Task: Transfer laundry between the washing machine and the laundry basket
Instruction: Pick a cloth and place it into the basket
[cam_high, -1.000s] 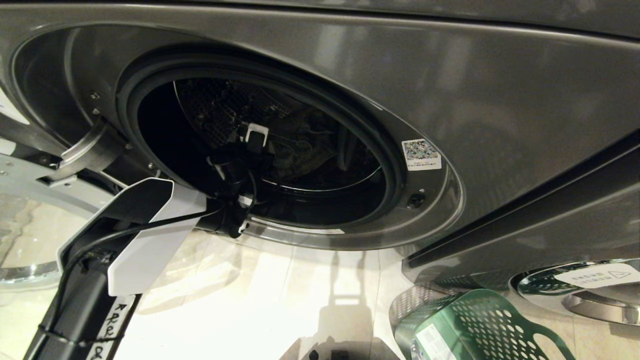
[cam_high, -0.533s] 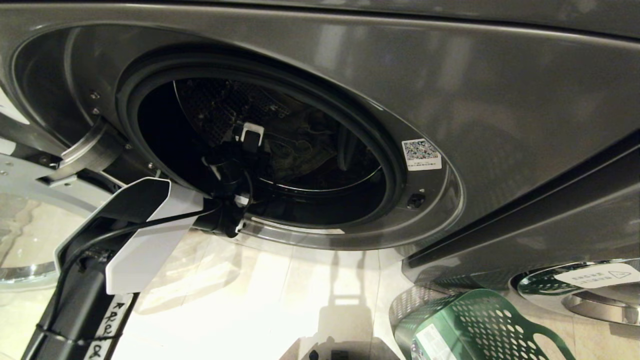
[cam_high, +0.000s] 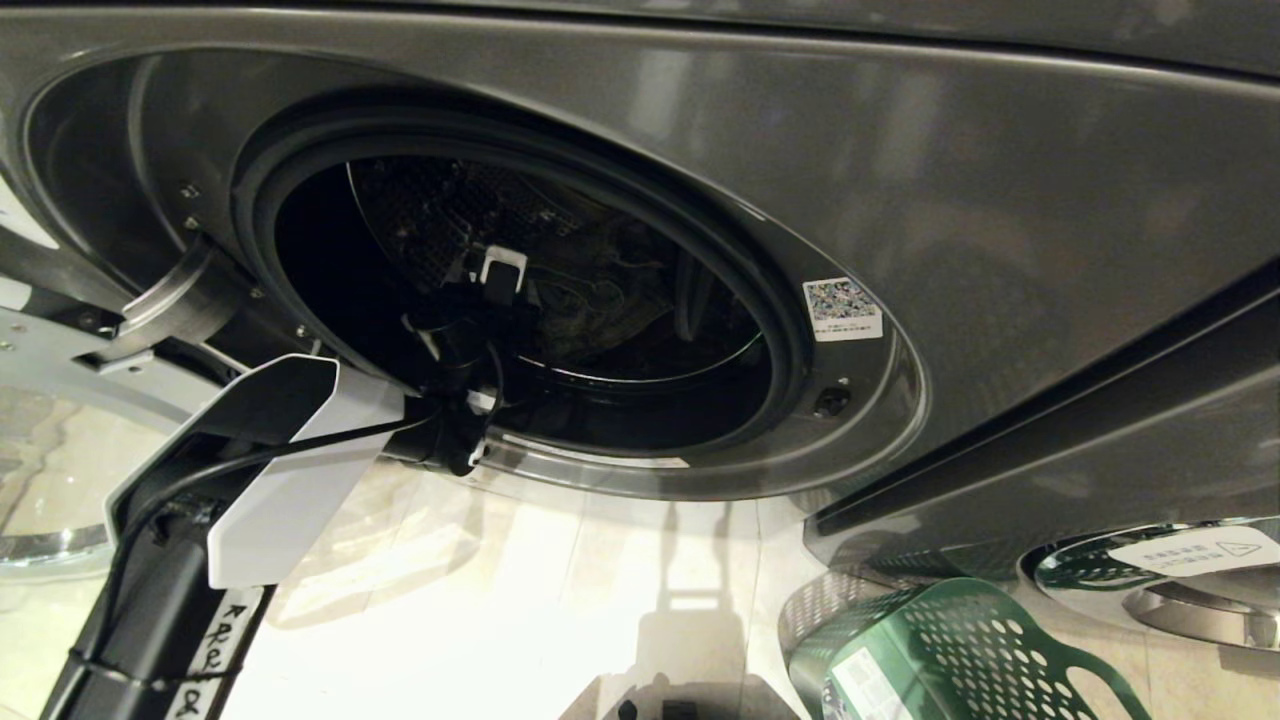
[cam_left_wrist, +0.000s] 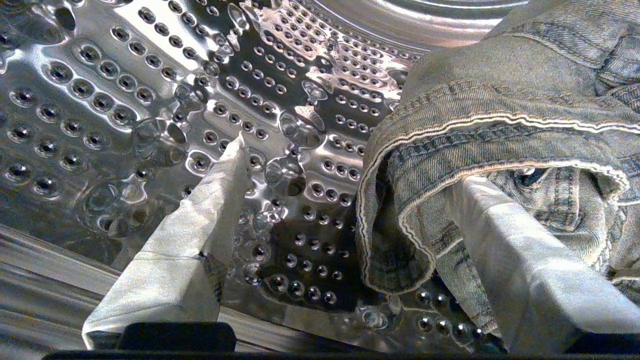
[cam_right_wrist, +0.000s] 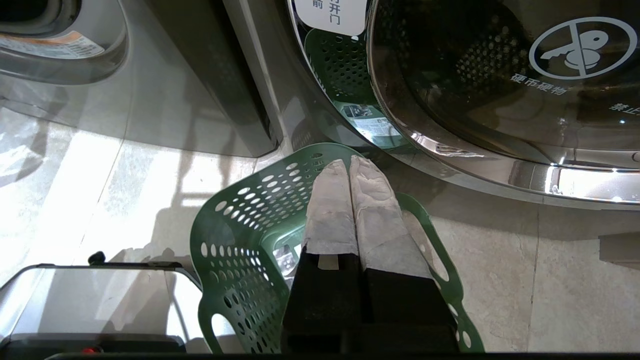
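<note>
Closest to you, the right hand hangs parked over the green laundry basket on the floor, its two padded fingers pressed together with nothing between them; leave it there and keep the basket where it sits, just beside the neighbouring machine's door, since that is where the load must end up.

Further in, your left hand is through the door opening of the washing machine and inside the drum. Its fingers stand spread wide and hold nothing yet. One finger is over bare perforated steel; the other finger lies against a fold of the denim garment, seemingly under the hemmed edge.

To do this grasp well, judge it so: shift the hand toward the denim so the thick seamed fold sits between both fingers, not beside them. Push a little deeper before closing, so you pinch several layers and not merely the hem. Denim is heavy and stiff; a shallow pinch will likely slip as you withdraw.

At the far side, more denim is heaped against the drum wall, so expect drag, and lift clear of the door seal.
</note>
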